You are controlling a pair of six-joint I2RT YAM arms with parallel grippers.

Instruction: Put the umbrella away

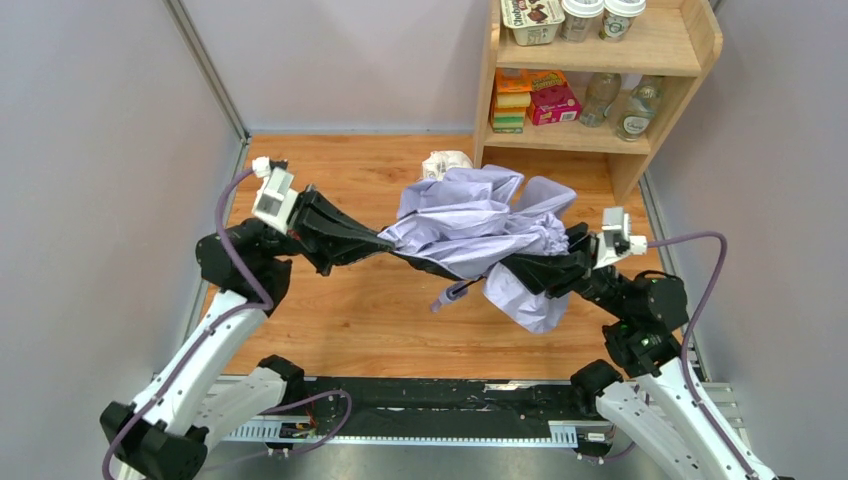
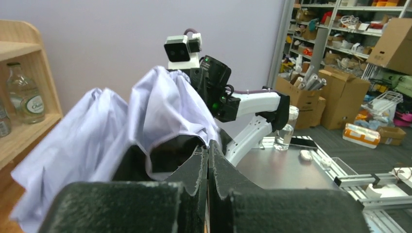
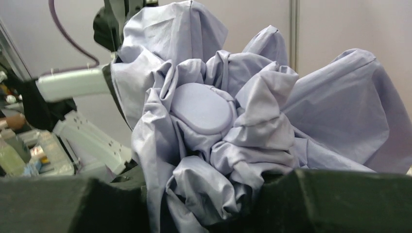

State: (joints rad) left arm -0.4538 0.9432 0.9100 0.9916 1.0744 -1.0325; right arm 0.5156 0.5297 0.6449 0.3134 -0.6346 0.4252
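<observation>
You have one umbrella (image 1: 470, 225), half collapsed. Its pale lavender canopy is bunched up and held over the middle of the table (image 1: 340, 320) between your two hands. Its small handle (image 1: 455, 293) hangs below, toward the near edge.

Your left hand (image 1: 382, 240) has its fingers (image 2: 194, 179) pressed together, pinching the canopy's left tip. Your right hand (image 1: 538, 270) grips the other side. Its two fingers (image 3: 73, 204) stand slightly apart with crumpled fabric packed between them, and the oval top cap (image 3: 203, 108) faces its camera.

One white wrapped lump (image 1: 445, 162) lies at the far edge, just beside the wooden shelf (image 1: 700, 45) in the far right corner. The shelf holds three tubs (image 1: 530, 20) above, with a stack of boxes (image 1: 512, 100) and two glass bottles (image 1: 636, 108) below.
</observation>
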